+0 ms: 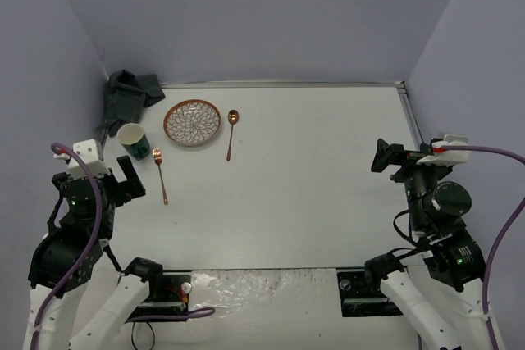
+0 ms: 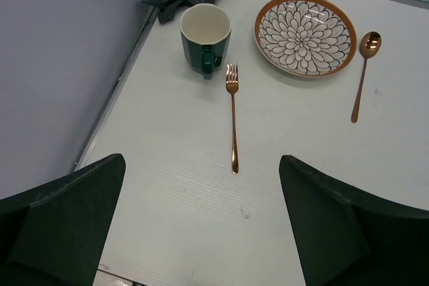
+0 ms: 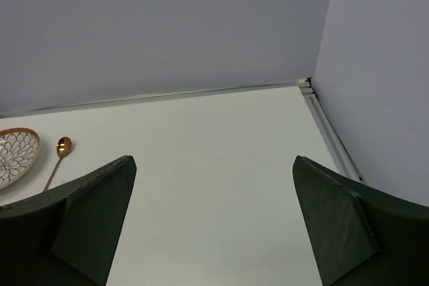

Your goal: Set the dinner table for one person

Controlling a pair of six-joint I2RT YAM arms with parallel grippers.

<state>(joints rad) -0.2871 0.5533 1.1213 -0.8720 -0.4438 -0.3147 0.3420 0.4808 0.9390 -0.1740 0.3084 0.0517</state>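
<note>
Plate (image 1: 192,122); spoon (image 1: 231,134) at its 3 o'clock, mug (image 1: 133,140), fork (image 1: 160,175) at 8: likely unarranged. Left gripper (image 2: 201,229), right gripper (image 3: 211,229) wide, empty.

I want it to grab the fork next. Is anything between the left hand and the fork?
No, nothing visible. The open left hand faces the fork across bare table. The mug stands past the fork's tines, a little to one side, not in the way.
</note>
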